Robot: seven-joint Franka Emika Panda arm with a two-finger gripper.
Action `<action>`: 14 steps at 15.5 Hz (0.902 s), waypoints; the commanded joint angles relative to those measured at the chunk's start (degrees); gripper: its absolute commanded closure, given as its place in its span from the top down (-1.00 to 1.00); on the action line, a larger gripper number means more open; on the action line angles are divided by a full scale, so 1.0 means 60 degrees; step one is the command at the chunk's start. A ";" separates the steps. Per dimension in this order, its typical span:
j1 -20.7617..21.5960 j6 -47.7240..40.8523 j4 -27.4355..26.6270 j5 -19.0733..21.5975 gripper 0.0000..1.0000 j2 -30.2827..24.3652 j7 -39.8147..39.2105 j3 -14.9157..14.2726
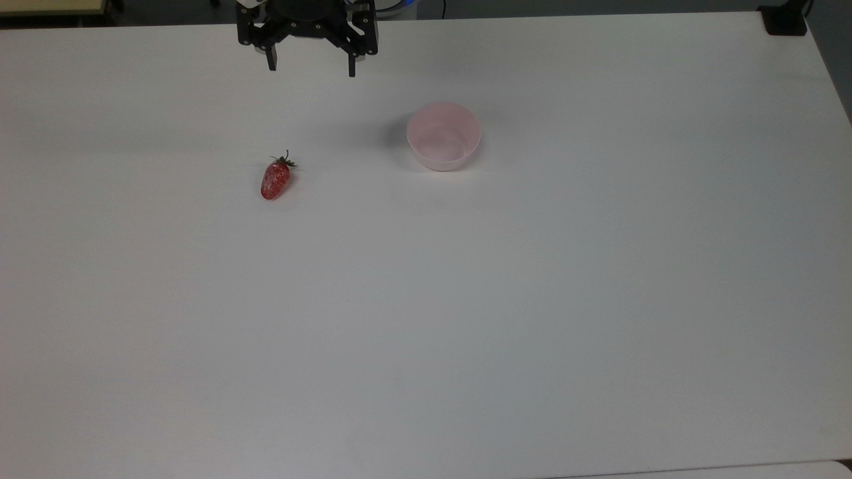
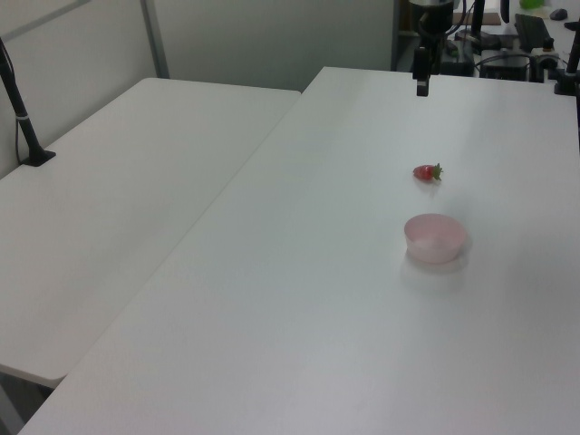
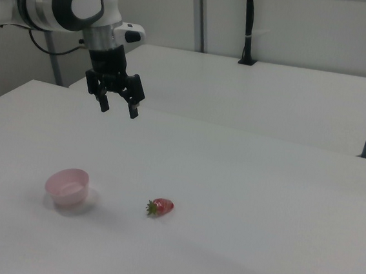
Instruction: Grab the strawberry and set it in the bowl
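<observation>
Top view shows nothing done yet: the strawberry (image 1: 275,179) lies on the table (image 1: 466,319), apart from the empty bowl (image 1: 443,136), gripper (image 1: 311,69) spread and empty above.

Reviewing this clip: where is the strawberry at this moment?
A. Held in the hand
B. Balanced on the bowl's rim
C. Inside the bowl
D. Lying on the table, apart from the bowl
D: the strawberry lies on the white table, clearly apart from the pink bowl, while the open hand hangs above the table holding nothing.
</observation>
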 commanded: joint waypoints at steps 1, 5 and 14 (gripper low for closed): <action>0.0024 -0.0153 0.0017 0.0220 1.00 -0.0095 0.0028 -0.0127; 0.0010 -0.0110 0.0017 0.0235 1.00 -0.0096 0.0028 -0.0142; 0.0039 -0.0095 0.0017 0.0147 1.00 -0.0008 -0.0089 -0.0142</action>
